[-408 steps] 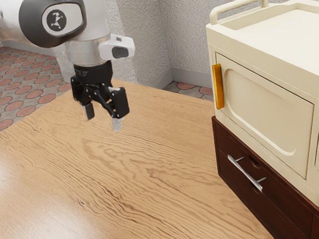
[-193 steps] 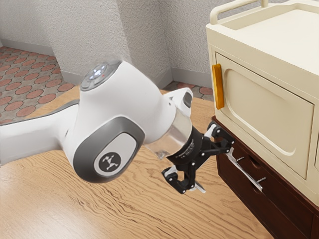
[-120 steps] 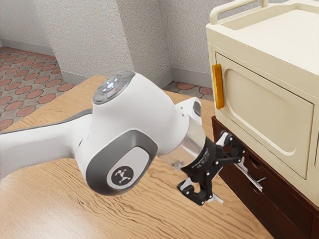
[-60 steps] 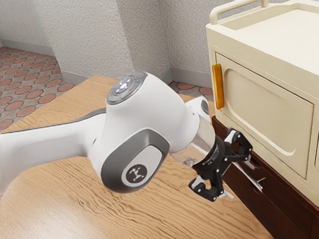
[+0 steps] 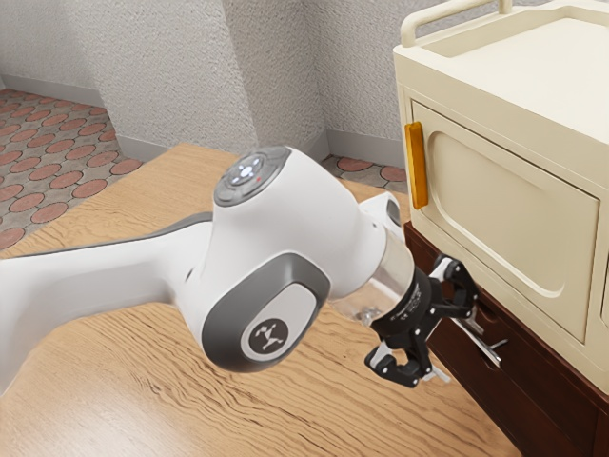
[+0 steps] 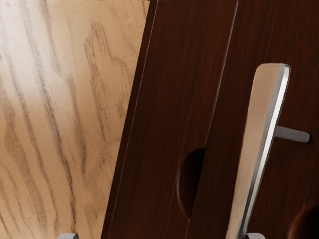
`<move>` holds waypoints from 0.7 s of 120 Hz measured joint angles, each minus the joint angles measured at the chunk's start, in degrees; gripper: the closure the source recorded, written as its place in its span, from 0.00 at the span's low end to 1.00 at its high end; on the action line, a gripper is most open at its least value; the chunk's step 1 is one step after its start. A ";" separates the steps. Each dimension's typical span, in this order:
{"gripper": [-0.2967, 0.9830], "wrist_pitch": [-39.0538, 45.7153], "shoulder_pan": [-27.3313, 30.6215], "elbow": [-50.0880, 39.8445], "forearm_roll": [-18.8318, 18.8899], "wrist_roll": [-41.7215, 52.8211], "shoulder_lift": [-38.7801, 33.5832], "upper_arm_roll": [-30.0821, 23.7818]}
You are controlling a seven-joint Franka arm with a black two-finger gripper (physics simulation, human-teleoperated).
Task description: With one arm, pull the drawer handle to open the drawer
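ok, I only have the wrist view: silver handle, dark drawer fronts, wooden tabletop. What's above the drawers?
Observer: A cream cabinet sits directly over the dark drawer unit.
Operator: Any handle up there I could mix up with mine?
Observer: Yes, an amber handle, upright at the cabinet door's edge nearer the exterior view's left.
Operator: Copy. Target is the silver handle, not the amber one.
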 joint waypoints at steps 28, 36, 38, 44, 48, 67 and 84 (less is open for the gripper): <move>0.58 -0.05 0.11 -0.10 0.00 -0.27 -0.31 0.04; 0.65 -0.17 0.14 -0.19 0.03 -0.17 -0.63 0.06; 0.66 -0.22 0.14 -0.23 0.03 -0.14 -0.72 0.08; 0.71 -0.35 0.08 -0.34 0.05 -0.05 -1.00 0.17; 0.73 -0.47 0.02 -0.39 0.10 0.02 -1.15 0.26; 0.80 -1.54 0.01 -1.57 0.69 0.49 -2.79 0.49; 0.83 -3.16 0.03 -2.79 1.37 0.87 -4.24 0.55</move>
